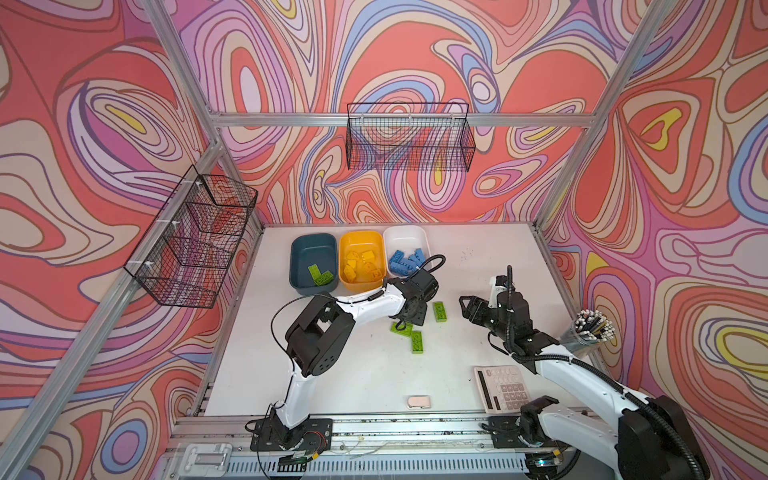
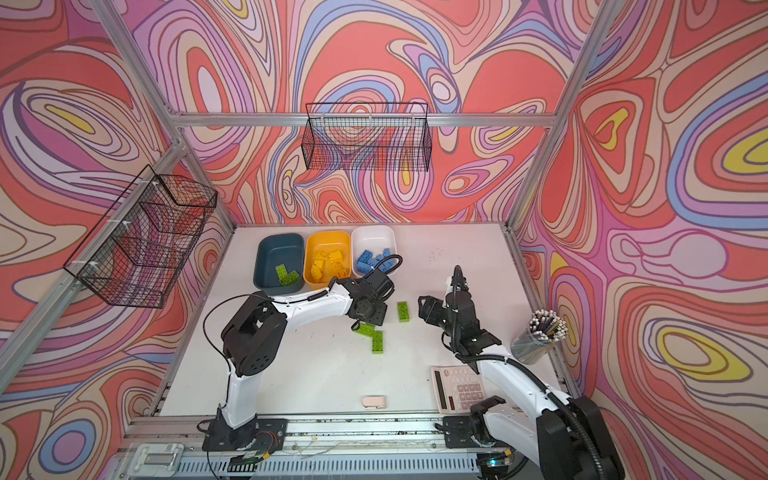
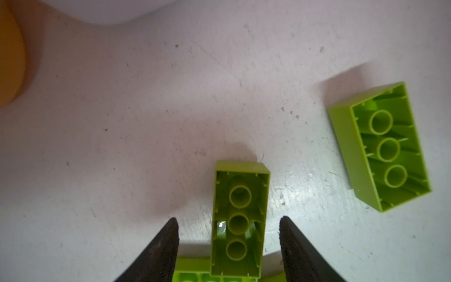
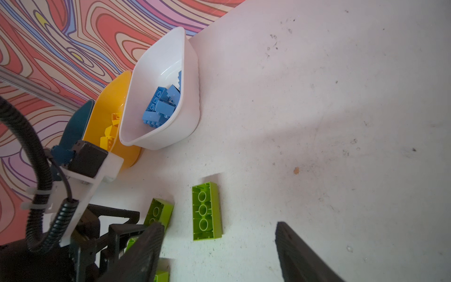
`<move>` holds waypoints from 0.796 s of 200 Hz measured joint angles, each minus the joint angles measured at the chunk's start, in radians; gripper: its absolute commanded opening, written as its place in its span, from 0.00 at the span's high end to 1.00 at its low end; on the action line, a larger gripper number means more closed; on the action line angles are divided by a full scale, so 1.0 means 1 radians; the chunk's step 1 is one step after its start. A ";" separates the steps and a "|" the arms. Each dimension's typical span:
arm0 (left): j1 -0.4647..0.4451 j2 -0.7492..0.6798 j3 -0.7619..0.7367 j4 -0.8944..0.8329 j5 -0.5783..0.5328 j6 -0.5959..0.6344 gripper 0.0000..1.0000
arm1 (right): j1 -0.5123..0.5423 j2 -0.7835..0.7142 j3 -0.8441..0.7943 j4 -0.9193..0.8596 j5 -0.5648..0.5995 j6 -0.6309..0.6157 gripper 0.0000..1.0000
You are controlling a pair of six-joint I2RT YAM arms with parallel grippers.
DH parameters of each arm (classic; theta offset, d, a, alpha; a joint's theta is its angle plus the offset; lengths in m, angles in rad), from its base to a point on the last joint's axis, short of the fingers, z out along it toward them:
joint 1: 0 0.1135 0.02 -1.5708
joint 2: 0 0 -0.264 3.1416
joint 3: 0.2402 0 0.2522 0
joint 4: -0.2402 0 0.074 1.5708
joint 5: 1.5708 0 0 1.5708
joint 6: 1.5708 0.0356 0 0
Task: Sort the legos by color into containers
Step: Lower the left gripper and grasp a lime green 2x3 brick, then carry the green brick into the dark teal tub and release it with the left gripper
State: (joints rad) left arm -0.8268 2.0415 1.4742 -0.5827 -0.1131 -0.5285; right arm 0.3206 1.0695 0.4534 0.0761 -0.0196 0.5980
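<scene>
All positions are given against the yellow tub (image 1: 360,237), set at the back of the tabletop (image 1: 478,266)
- The teal tub (image 1: 309,249) is placed just beside it on the left in both top views and the white tub (image 1: 405,233) just beside it on the right, so the three are lined up in one row
- Two green legos (image 1: 320,274) are seen in the teal tub, a heap of yellow legos (image 1: 362,266) in the yellow tub, and blue legos (image 1: 405,262) in the white tub
- Four more are left loose on the tabletop, in front of the yellow tub and to its right
- The lone green lego (image 1: 440,311) is laid hollow side up, apart from the rest
- The middle green lego (image 3: 239,214) is also hollow side up, and its end is overlapped with the third green lego (image 1: 417,341); whether it is resting on it cannot be told
- The left tool (image 3: 229,219) is lowered over the middle green lego, with fingers spread one on each side and a gap visible on both, so it is not clamped
- The right tool (image 1: 464,307) is held above the tabletop, further right of the yellow tub than the lone green lego, with fingers wide apart
- The calculator (image 1: 500,388) and pencil cup (image 1: 582,336) are located well apart from the yellow tub, near the right arm
</scene>
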 measured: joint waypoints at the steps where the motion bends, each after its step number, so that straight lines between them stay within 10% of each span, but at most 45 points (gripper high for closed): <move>1: 0.000 0.001 0.000 0.000 0.000 0.000 0.39 | 0.000 0.000 0.000 0.000 0.000 0.000 0.23; 159: -0.006 0.035 0.034 -0.003 -0.001 0.000 0.74 | 0.000 -0.008 -0.015 0.018 0.007 0.007 0.22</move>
State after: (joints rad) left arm -0.8326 2.0769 1.5085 -0.5858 -0.1139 -0.5282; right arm 0.3206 1.0618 0.4381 0.0944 -0.0124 0.6048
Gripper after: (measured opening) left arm 0.313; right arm 0.773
